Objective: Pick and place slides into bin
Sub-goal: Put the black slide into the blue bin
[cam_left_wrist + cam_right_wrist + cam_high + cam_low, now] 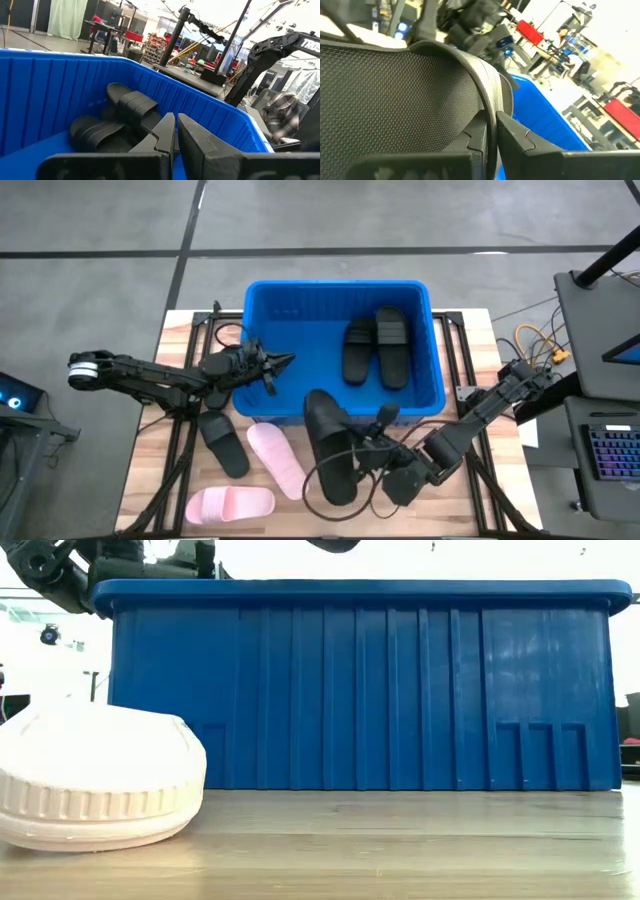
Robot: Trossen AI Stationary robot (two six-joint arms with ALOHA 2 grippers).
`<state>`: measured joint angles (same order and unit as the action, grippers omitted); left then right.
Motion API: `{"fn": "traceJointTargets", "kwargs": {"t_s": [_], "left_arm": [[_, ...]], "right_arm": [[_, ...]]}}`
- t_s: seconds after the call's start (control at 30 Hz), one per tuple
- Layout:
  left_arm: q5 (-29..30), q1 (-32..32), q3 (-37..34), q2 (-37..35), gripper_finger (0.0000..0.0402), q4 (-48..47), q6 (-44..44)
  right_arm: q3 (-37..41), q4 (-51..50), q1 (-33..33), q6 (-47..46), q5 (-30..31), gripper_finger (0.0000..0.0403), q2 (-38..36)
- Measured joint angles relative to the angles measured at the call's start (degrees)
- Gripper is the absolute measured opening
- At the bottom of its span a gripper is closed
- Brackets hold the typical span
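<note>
Right tool clenched on the strap edge of a black slide, lifted at the near wall of the blue bin. Left tool pinched shut, empty, over the bin's left rim. Inside, two black slides side by side. On the bench: one black slide, two pink slides.
</note>
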<state>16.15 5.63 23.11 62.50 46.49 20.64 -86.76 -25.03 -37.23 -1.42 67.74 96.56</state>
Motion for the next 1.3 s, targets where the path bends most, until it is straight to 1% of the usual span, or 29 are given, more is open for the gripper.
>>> {"fn": "traceJointTargets", "kwargs": {"t_s": [0.2, 0.43, 0.6, 0.7, 0.87, 1.0, 1.2, 1.23, 1.3], "left_arm": [[0.0, 0.0, 0.0, 0.0, 0.0006, 0.0, 0.0], [0.0, 0.0, 0.0, 0.0, 0.0006, 0.0, 0.0], [0.0, 0.0, 0.0, 0.0, 0.0006, 0.0, 0.0], [-0.3, 0.0, 0.0, 0.0, 0.0006, -0.3, 0.0], [-3.2, 0.0, 0.0, 0.0, 0.0006, -0.4, 1.4], [-4.9, -0.1, 0.0, -0.9, 0.0006, -0.2, 4.1], [-5.8, -0.1, 0.0, -3.5, 0.0006, -0.5, 3.8], [-5.8, -0.1, 0.0, -4.1, 0.0006, -0.4, 2.8], [-6.2, -0.1, 0.1, -5.8, 0.0006, -0.3, -0.9]], "right_arm": [[0.0, 0.0, 0.2, -2.8, -0.2, 0.0027, -5.2], [-0.1, 0.0, 1.1, 3.3, 0.0, 0.0027, -10.6], [-0.1, -0.4, 3.2, 6.0, 0.0, 0.0027, -12.3], [-0.1, -2.4, 5.1, 6.1, -0.1, 0.0027, -12.8], [-0.1, -6.8, 9.3, 3.7, -0.1, 0.0027, -13.8], [-0.1, -7.2, 12.3, 8.8, -0.3, 0.0027, -14.5], [0.0, -7.8, 17.4, 15.0, -1.0, 0.0026, -14.9], [0.0, -7.8, 18.5, 16.3, -2.1, 0.0027, -14.9], [0.0, -7.8, 21.0, 18.5, -6.6, 0.0026, -14.9]]}}
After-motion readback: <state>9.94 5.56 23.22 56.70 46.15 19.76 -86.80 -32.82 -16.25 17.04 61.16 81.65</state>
